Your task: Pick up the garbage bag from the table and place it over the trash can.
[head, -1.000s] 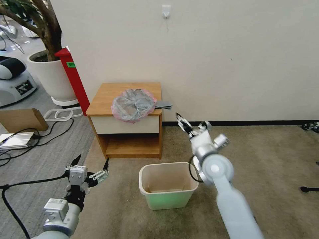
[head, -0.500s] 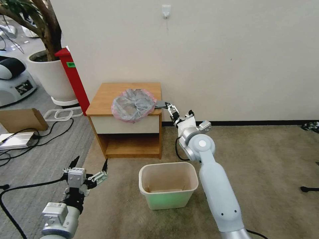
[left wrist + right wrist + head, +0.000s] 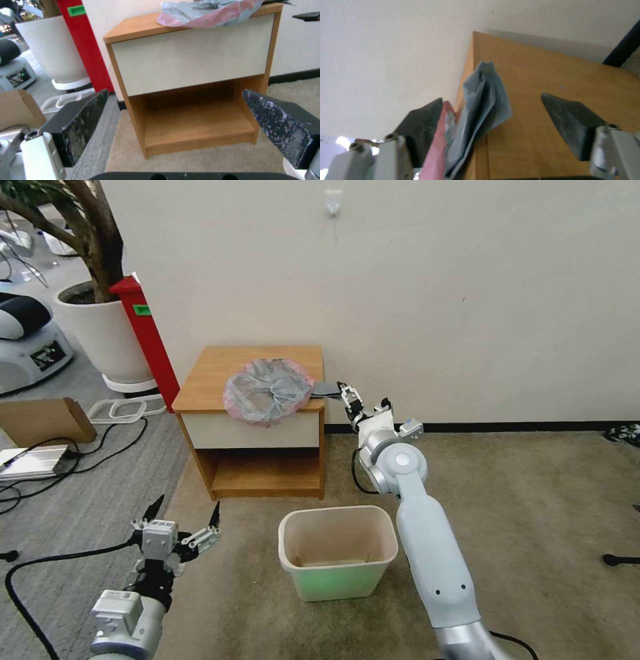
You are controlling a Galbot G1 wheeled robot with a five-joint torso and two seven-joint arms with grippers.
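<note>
The garbage bag [image 3: 268, 390] lies crumpled on the table [image 3: 213, 367], grey with a pink rim, and a flat grey flap [image 3: 327, 389] of it sticks out past the table's right edge. My right gripper [image 3: 347, 393] is at that flap, open. In the right wrist view the flap [image 3: 481, 105] sits between the spread fingers of the right gripper [image 3: 491, 97], not pinched. The trash can [image 3: 288, 543] stands on the carpet in front of the table. Low on the left, my left gripper [image 3: 185, 510] is open, facing the table's drawer front [image 3: 190, 57] and the bag [image 3: 206, 12].
A large white plant pot [image 3: 100, 333] and a red board [image 3: 147, 340] stand left of the table. A cardboard box [image 3: 43, 420] and cables [image 3: 67, 453] lie on the left floor. The wall is right behind the table. Open carpet [image 3: 533, 500] stretches to the right.
My right arm has swung up and left from above the trash can to the table's right edge, bringing its open fingers around the bag's grey flap. The left gripper has hardly moved.
</note>
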